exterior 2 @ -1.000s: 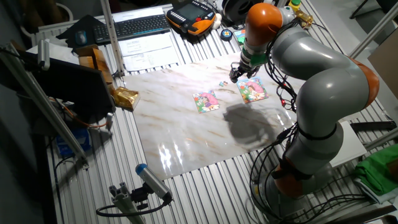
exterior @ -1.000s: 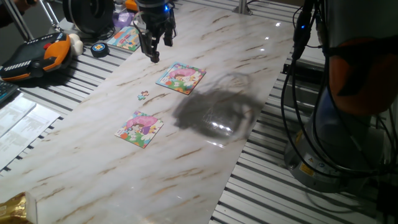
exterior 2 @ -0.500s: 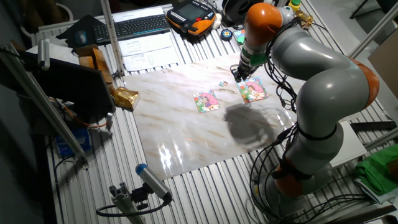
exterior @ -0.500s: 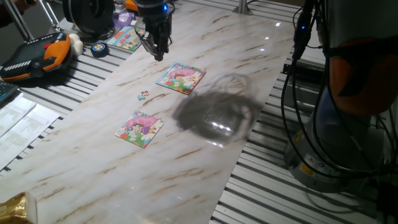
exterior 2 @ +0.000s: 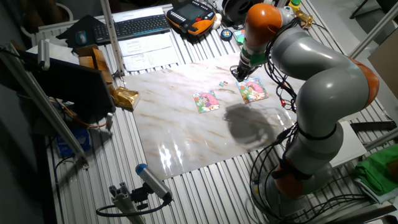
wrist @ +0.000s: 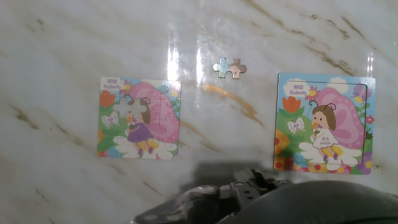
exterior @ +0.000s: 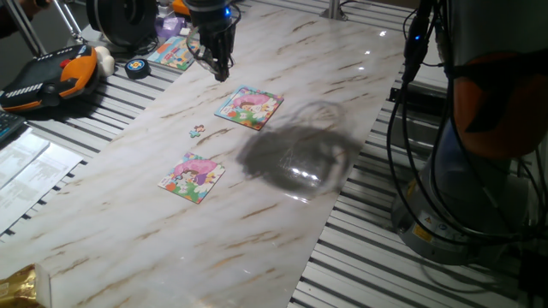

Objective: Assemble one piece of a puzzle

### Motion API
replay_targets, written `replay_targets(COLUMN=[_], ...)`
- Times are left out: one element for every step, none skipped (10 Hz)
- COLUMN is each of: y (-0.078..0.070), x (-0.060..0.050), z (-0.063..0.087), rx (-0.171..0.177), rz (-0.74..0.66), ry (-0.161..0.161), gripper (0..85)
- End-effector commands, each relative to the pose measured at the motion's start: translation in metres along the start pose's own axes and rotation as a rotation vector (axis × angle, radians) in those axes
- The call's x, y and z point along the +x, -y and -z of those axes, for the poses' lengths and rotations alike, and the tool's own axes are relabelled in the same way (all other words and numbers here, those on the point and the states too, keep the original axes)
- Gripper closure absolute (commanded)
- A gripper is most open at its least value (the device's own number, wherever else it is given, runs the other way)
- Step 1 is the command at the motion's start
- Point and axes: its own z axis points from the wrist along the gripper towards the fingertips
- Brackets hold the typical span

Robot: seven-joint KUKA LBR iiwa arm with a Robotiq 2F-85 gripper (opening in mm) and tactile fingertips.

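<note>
The table (exterior: 342,77) has a marble-look top — smooth and glossy, with bright glare patches. Both puzzle boards (wrist: 139,118) (wrist: 324,123) look like printed card with a slight sheen; the piece (wrist: 229,67) at 12 o'clock between them shines too. The arm's (exterior 2: 311,62) shell is smooth grey and orange plastic — semi-gloss.

The marbled white worktop (exterior: 282,214) is viewed obliquely from adjacent sides; the hand view looks straight down, close.

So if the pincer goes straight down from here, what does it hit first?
Most likely bare marble table: the pincer hangs over the gap between the two puzzles, away from the piece. Depth is unclear, so it may clip the boxed puzzle's near edge.
</note>
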Motion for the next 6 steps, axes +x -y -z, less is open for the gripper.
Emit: replay_targets(y=[0.000, 0.000, 0.000, 0.001, 0.002, 0.004], x=[-0.002, -0.004, -0.007, -0.009, -0.011, -0.014], z=[-0.002, -0.005, -0.008, -0.012, -0.016, -0.022], rx=[0.000, 0.001, 0.004, 0.006, 0.005, -0.001], rz=[0.000, -0.002, -0.002, -0.005, -0.008, -0.011], ry=[0.000, 0.000, 0.000, 0.001, 0.004, 0.008], gripper=[84.3, 84.3, 84.3, 84.3, 84.3, 84.3])
